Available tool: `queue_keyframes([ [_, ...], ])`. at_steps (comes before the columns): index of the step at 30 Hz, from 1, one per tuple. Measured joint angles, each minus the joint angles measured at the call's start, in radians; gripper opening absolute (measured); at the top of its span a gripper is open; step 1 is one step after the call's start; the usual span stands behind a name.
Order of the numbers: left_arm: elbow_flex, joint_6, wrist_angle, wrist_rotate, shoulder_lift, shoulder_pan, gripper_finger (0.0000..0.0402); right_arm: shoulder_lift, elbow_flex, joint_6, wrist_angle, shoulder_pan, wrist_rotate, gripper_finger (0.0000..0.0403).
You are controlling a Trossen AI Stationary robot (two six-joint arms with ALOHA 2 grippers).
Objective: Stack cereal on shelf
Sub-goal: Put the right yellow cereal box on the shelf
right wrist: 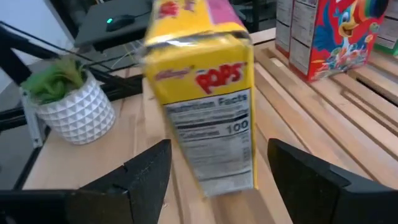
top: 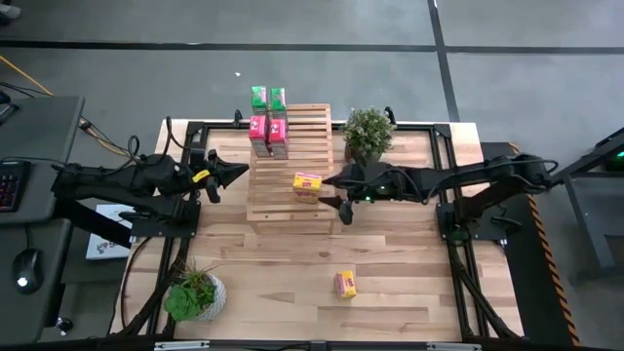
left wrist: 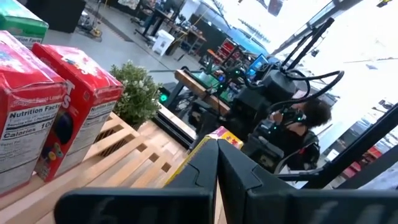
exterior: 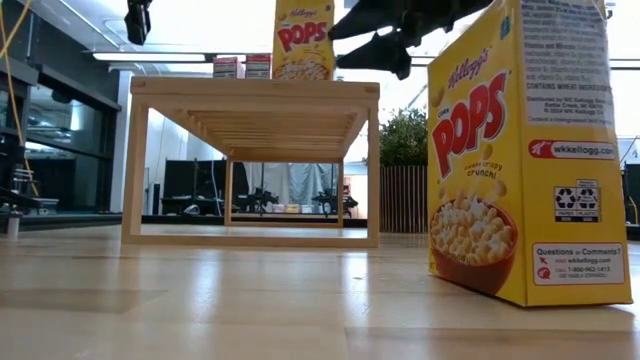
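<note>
Right pincer [top: 334, 195]: I have it over the shelf's near right corner, its two fingers spread wide on either side of a yellow Pops box [top: 307, 184]; in the right wrist view I see a gap on each side, so I judge it is not gripping.
Yellow Pops box: upright on the slats, just ahead of the right pincer, between its fingertips.
Shelf [top: 292, 207]: light-wood slatted rack directly under the right pincer.
Boxes already shelved: beyond the yellow one, at the rack's far end, I count two red boxes [top: 269, 136] side by side and two green boxes [top: 267, 97] behind them.
Second yellow Pops box [top: 345, 284]: standing on the tabletop [top: 409, 253], well behind the right pincer toward the near edge, off the rack.
Left pincer [top: 240, 173]: closed and empty, hovering just off the rack's left side, opposite the right pincer.
Progress: I make it five of six cereal boxes on the rack, one left to fetch.
Potted plants [top: 368, 134]: one just beside the rack's far right corner, another at the near left of the tabletop.
</note>
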Motion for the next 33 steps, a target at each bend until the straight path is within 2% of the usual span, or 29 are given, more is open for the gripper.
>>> queue_keyframes([
  [11, 0.000, -0.016, -0.002, 0.001, 0.000, 0.000, 0.0000, 0.070, 0.044, -0.034, 0.023, -0.001, 0.000, 0.0259],
  [20, 0.000, -0.015, -0.001, 0.001, -0.003, 0.000, 0.0000, 0.119, 0.045, -0.034, 0.115, -0.001, -0.027, 0.0259],
  [25, 0.002, 0.025, 0.002, 0.000, -0.072, 0.000, 0.0000, 0.121, 0.045, -0.025, 0.118, 0.004, -0.019, 0.0257],
  [28, 0.002, 0.045, 0.001, -0.015, -0.130, 0.000, 0.0000, 0.121, 0.045, -0.007, 0.131, 0.012, -0.017, 0.0240],
  [33, 0.002, 0.056, 0.003, -0.041, -0.216, 0.000, 0.0000, 0.121, 0.045, -0.006, 0.148, 0.029, 0.025, 0.0190],
])
